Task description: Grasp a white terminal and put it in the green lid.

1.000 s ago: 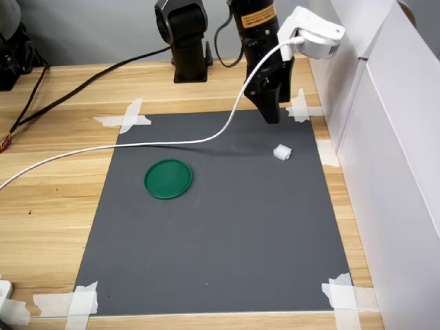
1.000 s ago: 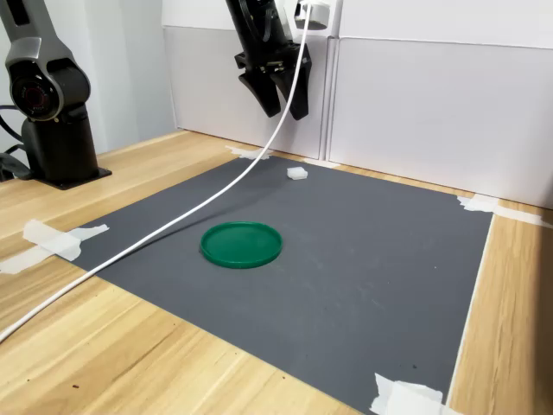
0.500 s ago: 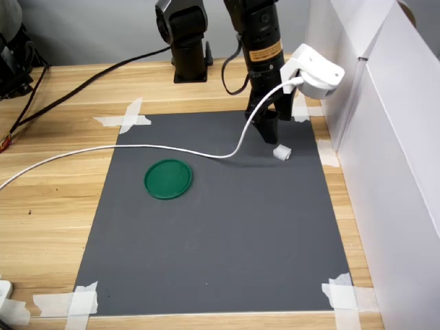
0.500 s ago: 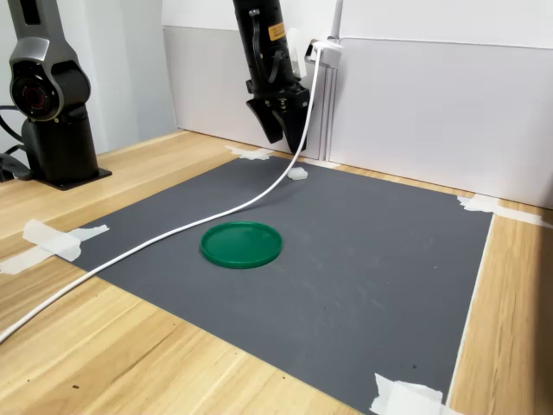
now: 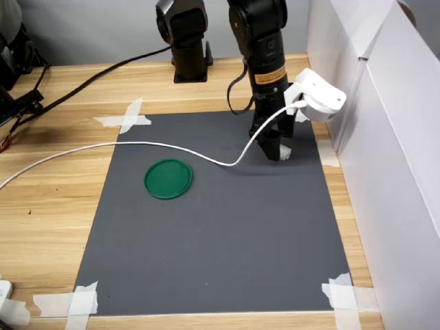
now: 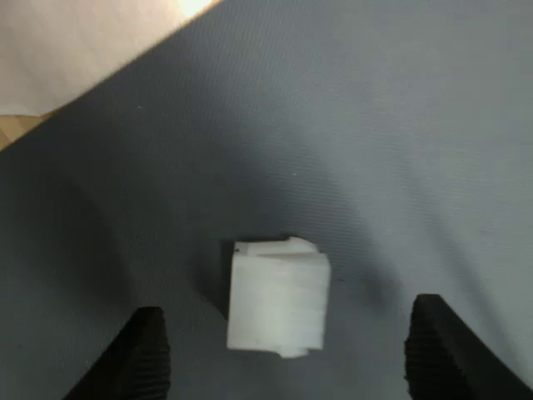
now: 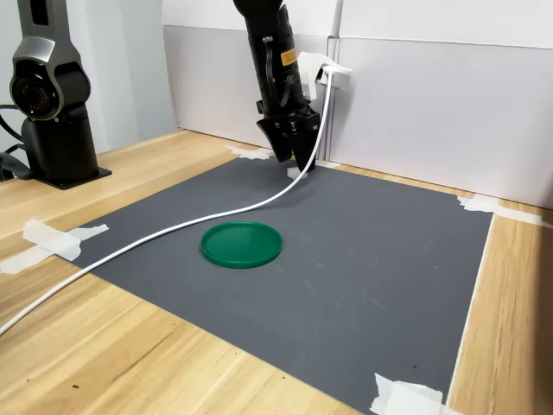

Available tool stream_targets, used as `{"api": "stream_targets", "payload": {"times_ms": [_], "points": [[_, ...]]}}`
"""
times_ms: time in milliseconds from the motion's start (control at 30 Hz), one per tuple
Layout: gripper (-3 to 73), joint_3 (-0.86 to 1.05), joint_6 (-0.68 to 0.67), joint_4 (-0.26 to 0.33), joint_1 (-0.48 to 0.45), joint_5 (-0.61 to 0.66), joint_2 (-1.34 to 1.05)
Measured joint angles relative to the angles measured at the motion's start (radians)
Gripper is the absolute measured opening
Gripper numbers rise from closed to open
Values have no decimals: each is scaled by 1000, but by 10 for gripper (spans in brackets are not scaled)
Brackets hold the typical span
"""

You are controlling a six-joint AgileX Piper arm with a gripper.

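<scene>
Hand lowered, spread wide astride tiny white plastic terminal block, untouched, for squeeze. Flat round dark-green plastic lid well apart, awaiting drop.

I'm working in what looks like a robotics lab bench set up for recording. The wooden table carries a dark grey mat held down at its corners with white tape strips. White partition panels wall off the far side in the second exterior view. A second black robot base stands at the second exterior view's left, black cables trail over the wood, and a white cable crosses the mat from my arm's white camera housing.
</scene>
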Motion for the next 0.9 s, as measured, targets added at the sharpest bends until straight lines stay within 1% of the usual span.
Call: {"api": "stream_targets", "payload": {"times_ms": [200, 333, 500, 567, 633, 700, 833, 867, 900], "points": [[683, 0, 0, 20, 0, -7, 11], [666, 0, 0, 28, 0, -23, 26], [625, -1, 0, 31, 0, -24, 41], [598, -1, 0, 32, 0, -25, 41], [554, -1, 0, 33, 0, -28, 41], [488, -1, 0, 35, 0, -29, 41], [304, -1, 11, 35, 0, -32, 41], [271, -1, 15, 35, 0, -32, 41], [271, -1, 18, 35, 0, -32, 41]]}}
